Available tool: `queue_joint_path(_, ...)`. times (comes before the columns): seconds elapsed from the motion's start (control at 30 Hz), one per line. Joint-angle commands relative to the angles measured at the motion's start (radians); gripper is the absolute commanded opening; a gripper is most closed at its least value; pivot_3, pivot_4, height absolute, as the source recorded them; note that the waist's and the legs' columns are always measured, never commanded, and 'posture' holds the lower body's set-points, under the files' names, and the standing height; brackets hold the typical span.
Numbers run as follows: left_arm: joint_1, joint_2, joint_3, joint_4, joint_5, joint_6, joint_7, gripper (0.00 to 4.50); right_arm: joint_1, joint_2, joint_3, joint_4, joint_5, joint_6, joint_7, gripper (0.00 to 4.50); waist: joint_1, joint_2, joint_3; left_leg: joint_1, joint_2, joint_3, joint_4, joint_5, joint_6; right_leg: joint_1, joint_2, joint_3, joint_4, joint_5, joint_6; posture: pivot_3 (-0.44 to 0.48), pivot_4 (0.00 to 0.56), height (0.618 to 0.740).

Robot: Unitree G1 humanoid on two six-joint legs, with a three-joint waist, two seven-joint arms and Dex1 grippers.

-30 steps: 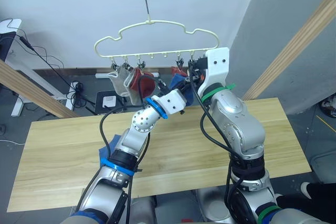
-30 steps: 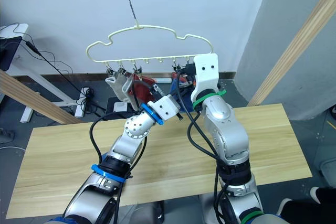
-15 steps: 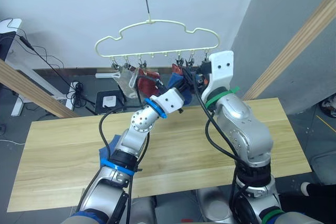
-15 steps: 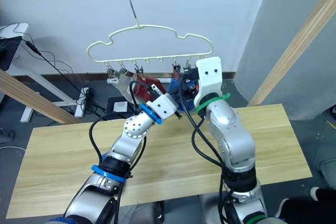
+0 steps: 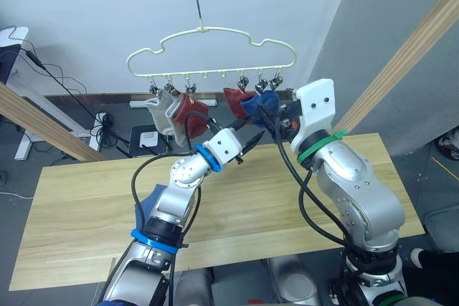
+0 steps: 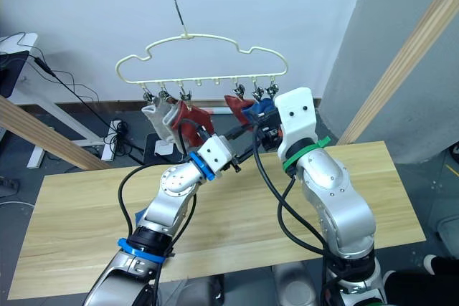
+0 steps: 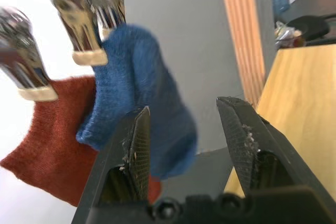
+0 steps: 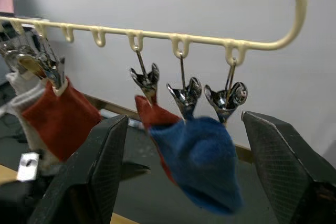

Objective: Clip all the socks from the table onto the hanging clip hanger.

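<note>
The pale yellow clip hanger (image 5: pixel 209 31) hangs from a thin hook. From its clips hang two grey socks (image 5: pixel 161 110), a rust red sock (image 5: pixel 191 108), a second red sock (image 5: pixel 234 97) and a blue sock (image 5: pixel 257 102). Another blue sock (image 5: pixel 149 201) lies on the wooden table (image 5: pixel 79 191) beside my left arm. My left gripper (image 5: pixel 252 138) stands open just below the hung blue sock (image 7: pixel 131 77), holding nothing. My right gripper (image 5: pixel 282 117) is open wide to the right of that sock (image 8: pixel 202 156), clear of the clips.
Slanted wooden beams stand at the left (image 5: pixel 39 121) and right (image 5: pixel 412 51), with a wooden rail overhead. A white desk (image 5: pixel 13 51) and floor cables (image 5: pixel 100 121) lie beyond the table's far left.
Both grippers have opened and drawn back from the hanger's right clips. The blue sock now hangs free from its clip.
</note>
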Motion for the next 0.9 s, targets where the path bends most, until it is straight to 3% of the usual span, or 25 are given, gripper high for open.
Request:
queue_joint_path(0.03,0.009,0.023,0.027,-0.110,-0.070,0.062,-0.046,2.24,-0.004,0.005,0.012,-0.007,-0.037,-0.059,-0.032,3.60,0.000,0.000,0.000,0.000,0.000,0.000,0.000,0.000,0.000,0.000,0.000,0.000,0.000,0.000,0.000,-0.323,0.264,0.740)
queue_joint_path(0.17,0.009,0.065,0.060,-0.178,-0.116,0.134,-0.073,2.24,-0.019,0.025,0.005,0.078,-0.079,-0.118,-0.077,3.60,0.000,0.000,0.000,0.000,0.000,0.000,0.000,0.000,0.000,0.000,0.000,0.000,0.000,0.000,0.000,-0.311,0.261,0.740)
queue_joint_path(0.3,0.008,0.081,0.077,-0.206,-0.118,0.169,-0.070,2.28,-0.026,0.060,-0.015,0.124,-0.082,-0.141,-0.098,2.71,0.001,0.000,0.000,0.000,0.000,0.000,0.000,0.000,0.000,0.000,0.000,0.000,0.000,0.000,0.000,-0.300,0.260,0.740)
queue_joint_path(0.9,0.010,0.092,0.079,-0.211,-0.096,0.178,-0.065,2.28,-0.146,0.121,-0.057,0.378,-0.112,-0.295,-0.138,2.71,0.001,0.000,0.000,0.000,0.000,0.000,0.000,0.000,0.000,0.000,0.000,0.000,0.000,0.000,0.000,-0.282,0.251,0.740)
